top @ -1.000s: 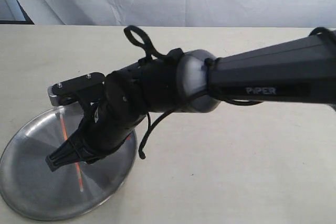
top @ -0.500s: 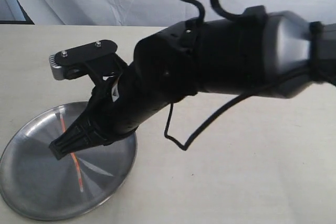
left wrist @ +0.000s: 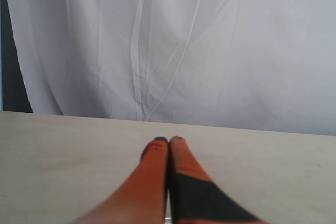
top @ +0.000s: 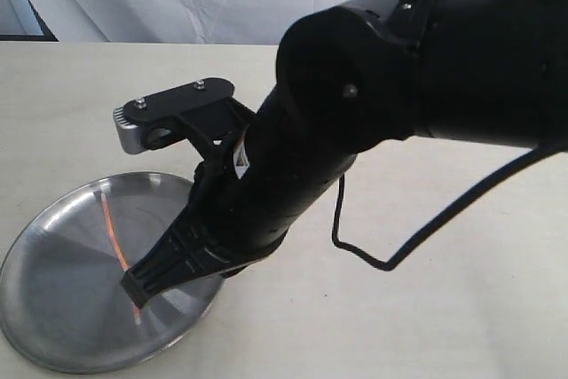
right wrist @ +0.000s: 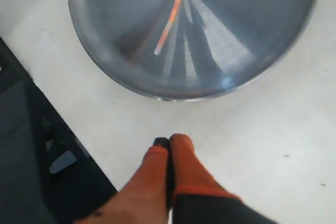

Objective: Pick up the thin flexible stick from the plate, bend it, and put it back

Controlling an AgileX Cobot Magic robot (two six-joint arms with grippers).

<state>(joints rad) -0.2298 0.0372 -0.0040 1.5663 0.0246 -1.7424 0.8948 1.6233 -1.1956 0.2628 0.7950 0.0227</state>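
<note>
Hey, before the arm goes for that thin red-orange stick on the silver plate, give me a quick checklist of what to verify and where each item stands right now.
1. The thin red-orange flexible stick lies in the round shiny silver metal plate: ok.
2. Stick free of any grip: ok, neither gripper holds it.
3. The right gripper open for the pick: not ok, jaws shut.
4. Right gripper at the stick: not ok; its wrist view shows the tips against bare table, apart from the stick.
5. The left gripper ready to help bend: not ok; shut, facing the white curtain.
6. Stick unbent: cannot tell, part is hidden.
</note>
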